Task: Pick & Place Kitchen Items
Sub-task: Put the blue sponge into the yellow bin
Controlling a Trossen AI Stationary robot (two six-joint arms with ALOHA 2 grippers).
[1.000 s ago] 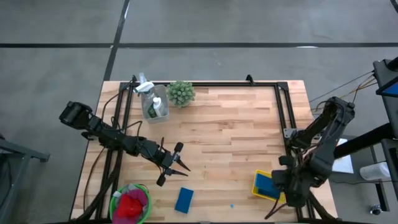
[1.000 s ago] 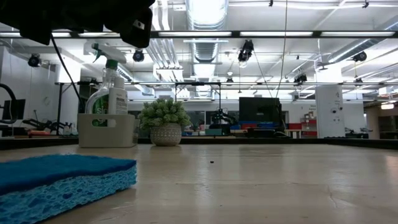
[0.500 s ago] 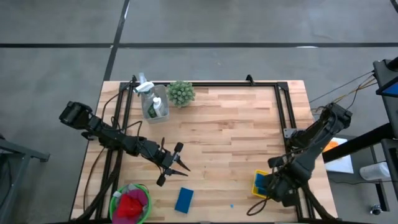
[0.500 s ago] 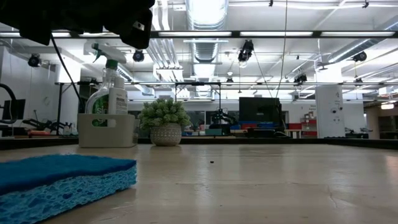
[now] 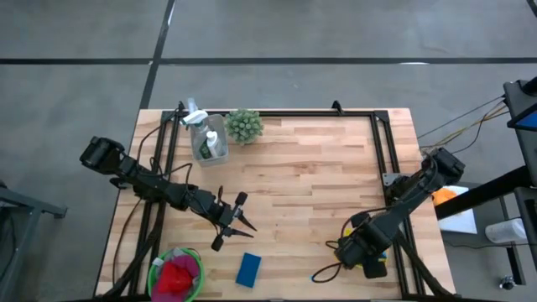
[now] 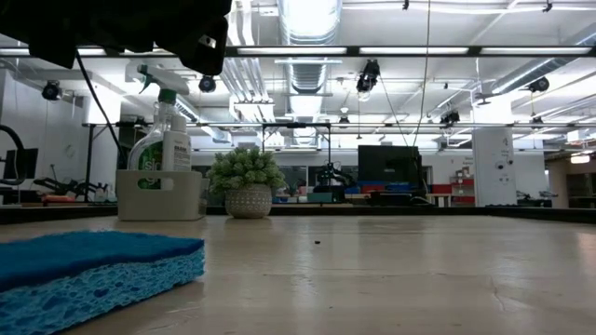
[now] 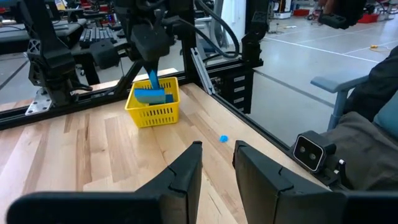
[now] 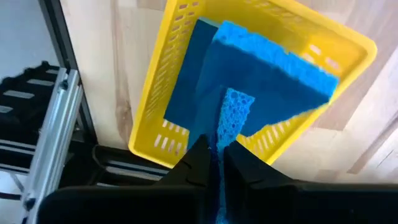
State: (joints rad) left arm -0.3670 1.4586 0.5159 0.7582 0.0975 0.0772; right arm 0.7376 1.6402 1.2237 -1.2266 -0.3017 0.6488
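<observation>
The wooden surface is bordered by a black rail frame, and its whole middle lies bare between the two arms. Near the right front corner, the right gripper hangs over a yellow basket, its fingers closed on the edge of a blue sponge that is tilted above the basket's open top; a second blue piece lies flat inside the basket. In the left wrist view the same basket sits close to the surface's edge rail, with the sponge held upright above it and a small blue speck on the wood nearby. The left gripper hovers over the left front part of the surface with its fingers parted and nothing between them. Just in front of it a loose blue sponge lies flat near the front edge; the low view shows that sponge close up. At the front left corner a green bowl holds a red cloth. At the back left a pale bin holds a spray bottle whose green label cannot be read, and a small spiky plant in a pot stands just beside the bin.
</observation>
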